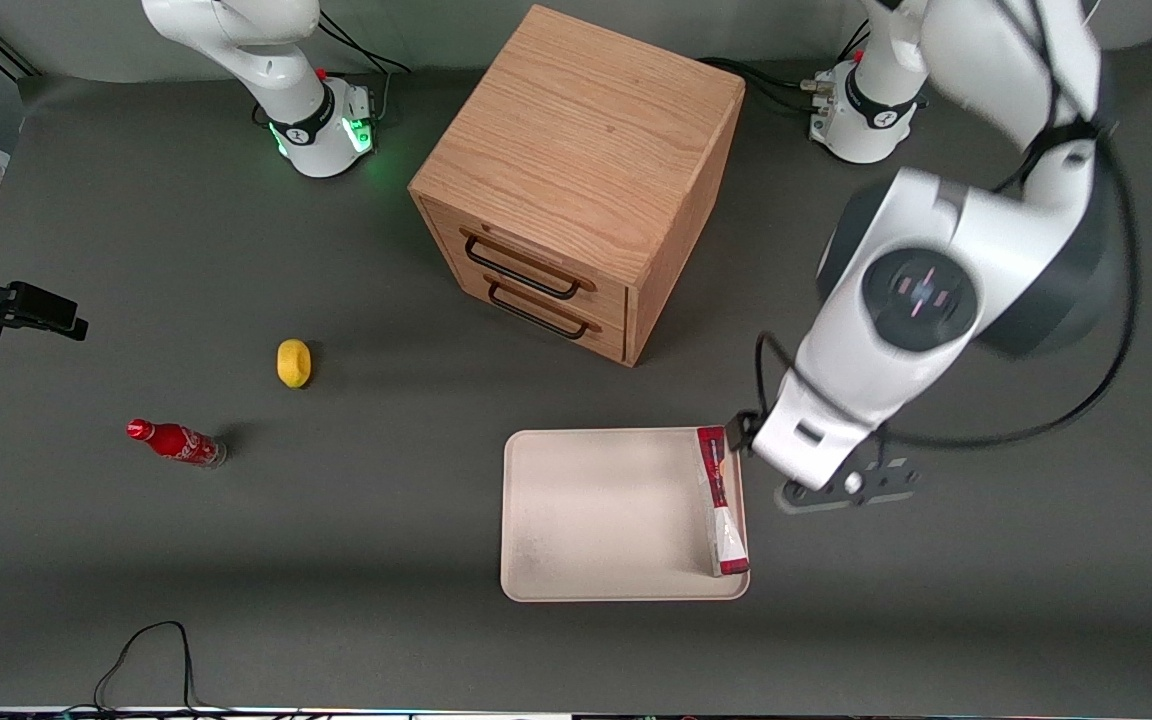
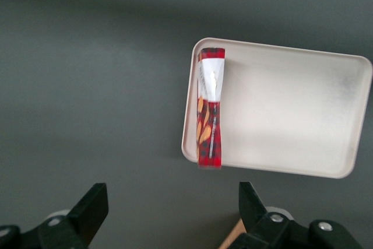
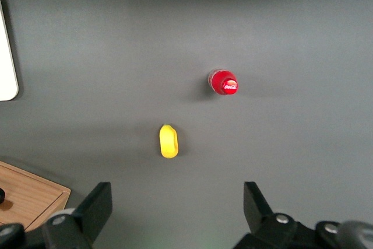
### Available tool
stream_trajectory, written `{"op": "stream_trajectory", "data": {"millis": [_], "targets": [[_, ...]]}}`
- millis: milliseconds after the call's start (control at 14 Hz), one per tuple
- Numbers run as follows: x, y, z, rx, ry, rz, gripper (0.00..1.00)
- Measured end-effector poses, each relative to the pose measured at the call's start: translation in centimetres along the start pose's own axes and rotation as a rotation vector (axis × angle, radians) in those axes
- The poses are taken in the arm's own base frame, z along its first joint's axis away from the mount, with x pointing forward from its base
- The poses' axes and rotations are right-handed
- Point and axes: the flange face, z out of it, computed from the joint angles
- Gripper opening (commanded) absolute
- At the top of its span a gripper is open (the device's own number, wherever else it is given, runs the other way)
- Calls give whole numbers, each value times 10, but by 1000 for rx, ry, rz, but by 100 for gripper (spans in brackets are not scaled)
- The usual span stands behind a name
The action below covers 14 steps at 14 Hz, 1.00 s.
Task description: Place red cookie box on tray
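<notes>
Wrist view: cookie box (image 2: pixel 210 109) below open claw (image 2: pixel 173 208)

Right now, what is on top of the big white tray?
Only the red cookie box lies on the tray, along its edge nearest the open, empty gripper. What's under the box is hidden.

Left arm's gripper (image 2: pixel 169 214) is hidden under its own arm from the front; wrist view cuts its fingers (image 2: pixel 90 205) at the edge. Cookie box (image 1: pixel 722 500) print too small to read.
</notes>
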Motion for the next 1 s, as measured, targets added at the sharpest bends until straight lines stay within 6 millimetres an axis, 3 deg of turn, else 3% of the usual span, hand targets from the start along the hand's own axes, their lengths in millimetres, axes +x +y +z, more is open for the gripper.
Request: {"op": "stream_trajectory", "data": {"millis": [143, 286, 500, 1000], "targets": [[-13, -6, -28, 5, 5, -24, 100], [-19, -18, -43, 24, -1, -35, 100], [-17, -68, -51, 41, 14, -74, 100], [-23, -217, -32, 58, -21, 12, 100]]}}
